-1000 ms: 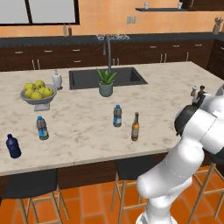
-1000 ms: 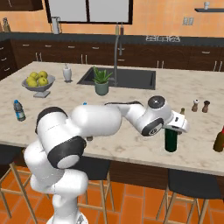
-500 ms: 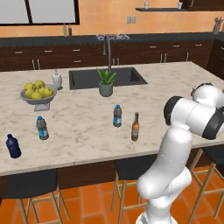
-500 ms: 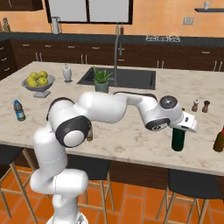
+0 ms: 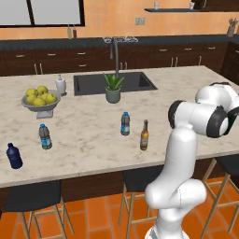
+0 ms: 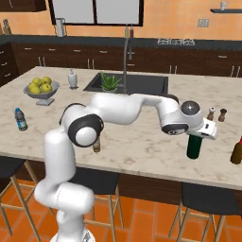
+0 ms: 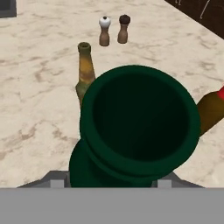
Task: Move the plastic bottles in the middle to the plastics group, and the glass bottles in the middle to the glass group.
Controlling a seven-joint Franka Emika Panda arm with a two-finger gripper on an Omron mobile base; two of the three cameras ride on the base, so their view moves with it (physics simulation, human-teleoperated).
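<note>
My gripper [image 6: 201,134] is shut on the neck of the tall dark green wine bottle [image 6: 194,147], which stands upright near the counter's right end. In the hand view its open mouth [image 7: 138,127] sits right in front of the camera, with the slim olive-brown glass bottle [image 7: 85,70] just beyond it. The amber beer bottle [image 5: 144,136] and the small clear water bottle [image 5: 125,123] stand mid-counter. Far left are another clear water bottle [image 5: 45,137] and the squat dark blue bottle [image 5: 14,156].
Salt and pepper shakers [image 7: 104,37] stand past the olive bottle. A brown bottle with red at its top [image 6: 236,151] is at the right edge. A fruit bowl [image 5: 41,103], a potted plant [image 5: 113,88] and the sink [image 5: 93,84] lie further back.
The arm has swung right, carrying the green wine bottle a short way toward the counter's right end. The other bottles have not moved.
</note>
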